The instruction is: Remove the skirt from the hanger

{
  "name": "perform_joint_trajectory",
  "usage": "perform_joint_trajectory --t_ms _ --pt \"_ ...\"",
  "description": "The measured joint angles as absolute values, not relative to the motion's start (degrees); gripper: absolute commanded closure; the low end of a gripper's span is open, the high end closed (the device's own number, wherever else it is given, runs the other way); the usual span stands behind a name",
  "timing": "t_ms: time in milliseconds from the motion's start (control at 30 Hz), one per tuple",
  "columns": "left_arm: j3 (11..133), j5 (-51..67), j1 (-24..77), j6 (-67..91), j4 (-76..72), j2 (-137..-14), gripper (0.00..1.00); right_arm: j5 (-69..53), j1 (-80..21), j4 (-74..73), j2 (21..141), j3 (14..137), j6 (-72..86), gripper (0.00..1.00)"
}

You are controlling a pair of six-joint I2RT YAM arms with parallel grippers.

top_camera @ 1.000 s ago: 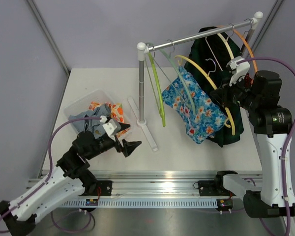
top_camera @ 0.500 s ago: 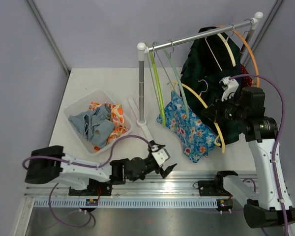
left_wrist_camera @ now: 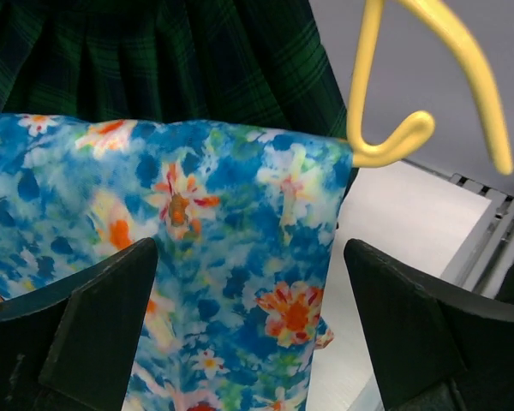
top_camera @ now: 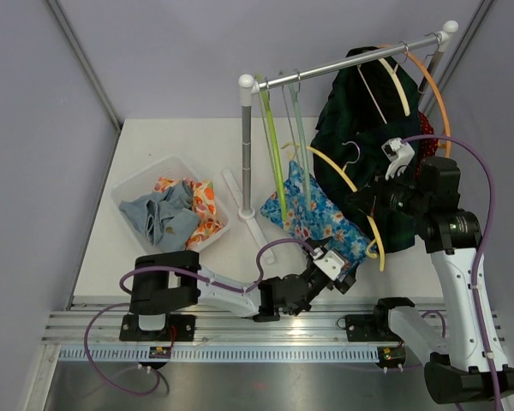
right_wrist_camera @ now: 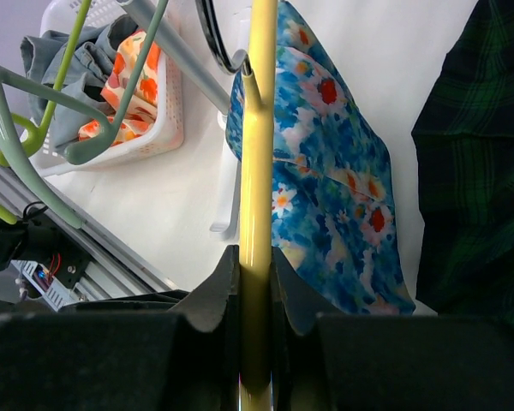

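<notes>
Right hand (right_wrist_camera: 255, 278) grips yellow hanger (right_wrist_camera: 259, 128) over white table (top_camera: 167, 141) (grey walls (top_camera: 154, 51)), left hand (left_wrist_camera: 250, 291) released

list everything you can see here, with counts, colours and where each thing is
floral skirt: 1, blue with orange and white flowers, draped on the yellow hanger
yellow hanger: 1, yellow, in the right gripper
plaid garment: 1, dark green, hanging at the rail's right end
orange hanger: 1, orange, rail's right end
empty hangers: at least two, lime and pale green, rail's left end
rack: 1, silver, white caps, table back
bin: 1, white, table left
clothes: pile, grey-blue and orange floral, in bin
table: 1, white
left gripper: black, open, at the skirt
right gripper: black, shut on the yellow hanger
</notes>
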State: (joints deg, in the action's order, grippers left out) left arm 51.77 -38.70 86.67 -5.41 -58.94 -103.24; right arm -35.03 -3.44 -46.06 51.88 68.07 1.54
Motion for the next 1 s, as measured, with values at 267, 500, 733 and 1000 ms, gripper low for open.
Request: perform_joint_trajectory --t_ms 267,500,733,1000 --pt "54.3 -40.9 86.5 -5.4 -58.0 -106.8 0.38 -35.7 -3.4 -45.1 51.6 67.8 1.9 1.00" --pt "56.1 -42.2 85.4 -5.4 -56.3 -108.2 0.83 -35.7 -3.4 -45.0 51.6 67.8 2.0 1.00" --pt "56.2 -43.5 85.1 -7.1 -56.4 -107.7 1.00 -34.5 -3.4 -44.9 51.4 67.8 1.4 1.00" --pt "48.1 -42.4 88.2 -8.9 -46.9 -87.0 1.00 -27.2 -3.5 -44.9 51.4 67.1 -2.9 1.00"
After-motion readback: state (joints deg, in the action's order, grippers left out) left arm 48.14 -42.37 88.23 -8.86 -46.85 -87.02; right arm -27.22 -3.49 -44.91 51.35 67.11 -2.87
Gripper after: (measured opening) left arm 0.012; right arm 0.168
